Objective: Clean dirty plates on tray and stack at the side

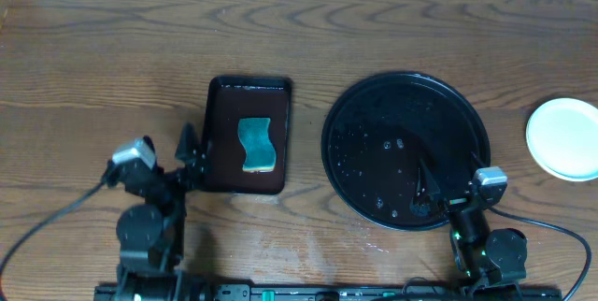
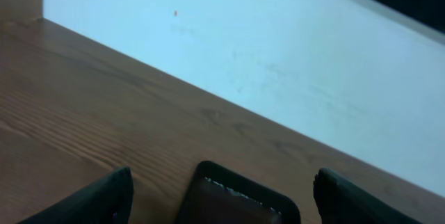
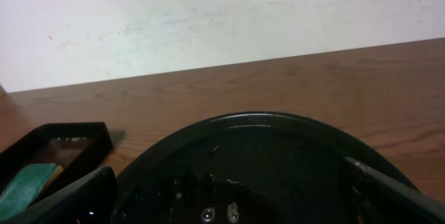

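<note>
The round glossy black tray (image 1: 374, 105) lies right of centre, wet with droplets, and no plate lies on it. The plates (image 1: 563, 138) show as a pale round stack on the table at the far right edge; only the top one shows. My right gripper (image 1: 450, 172) hangs open over the tray's near right part, and in the right wrist view it (image 3: 229, 203) stands wide apart over the tray's rim (image 3: 264, 118). My left gripper (image 1: 190, 156) is open beside the left edge of the brown tray, with nothing between its fingers (image 2: 104, 196).
A dark-brown rectangular tray (image 1: 217, 133) left of centre holds a teal sponge (image 1: 255, 144); its far corner (image 2: 240, 189) shows between the left fingers. A pale wall (image 2: 278, 57) borders the table's far edge. Cables run along the near edge.
</note>
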Motion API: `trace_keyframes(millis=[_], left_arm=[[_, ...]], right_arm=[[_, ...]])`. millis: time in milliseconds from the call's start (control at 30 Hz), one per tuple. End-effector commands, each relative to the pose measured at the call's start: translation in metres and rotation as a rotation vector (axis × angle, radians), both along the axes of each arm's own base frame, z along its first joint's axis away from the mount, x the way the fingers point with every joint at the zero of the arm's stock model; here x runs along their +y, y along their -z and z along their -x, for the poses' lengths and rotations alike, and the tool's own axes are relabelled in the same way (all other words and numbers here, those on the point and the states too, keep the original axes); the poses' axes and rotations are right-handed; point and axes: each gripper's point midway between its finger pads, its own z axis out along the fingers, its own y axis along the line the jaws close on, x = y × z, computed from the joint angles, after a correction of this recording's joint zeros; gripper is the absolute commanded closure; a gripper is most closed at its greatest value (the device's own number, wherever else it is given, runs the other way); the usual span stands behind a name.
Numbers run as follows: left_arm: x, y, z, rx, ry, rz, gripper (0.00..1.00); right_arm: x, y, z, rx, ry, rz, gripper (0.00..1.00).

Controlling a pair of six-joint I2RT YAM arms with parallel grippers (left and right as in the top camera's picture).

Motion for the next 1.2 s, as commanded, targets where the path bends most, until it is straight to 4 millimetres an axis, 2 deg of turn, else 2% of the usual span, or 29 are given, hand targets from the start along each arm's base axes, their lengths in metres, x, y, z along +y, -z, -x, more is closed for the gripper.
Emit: trace_keyframes(millis=[0,167,333,433,600,767,1167], left_arm=[[0.004,0.009,0.011,-0.058,-0.014,0.003,0.17],[0.005,0.025,0.017,-0.112,-0.018,0.003,0.17],[0.005,0.044,0.011,-0.135,-0.02,0.001,0.17],[0.005,0.058,0.01,-0.089,-0.02,-0.002,0.17],[0.005,0.068,0.01,-0.049,-0.02,-0.012,0.17],[0.005,0.097,0.012,0.072,-0.018,-0.02,0.17],[0.005,0.098,0.012,0.074,-0.018,-0.02,0.17]], right_arm=[[0.001,0.001,0.0,-0.001,-0.006,0.018,0.01],[0.001,0.001,0.0,-0.001,-0.006,0.018,0.01],[0.001,0.001,0.0,-0.001,-0.006,0.018,0.01],[0.001,0.001,0.0,-0.001,-0.006,0.018,0.01],[0.001,0.001,0.0,-0.001,-0.006,0.018,0.01],[0.001,0.001,0.0,-0.001,-0.006,0.018,0.01],[0.001,0.001,0.0,-0.001,-0.006,0.018,0.01]])
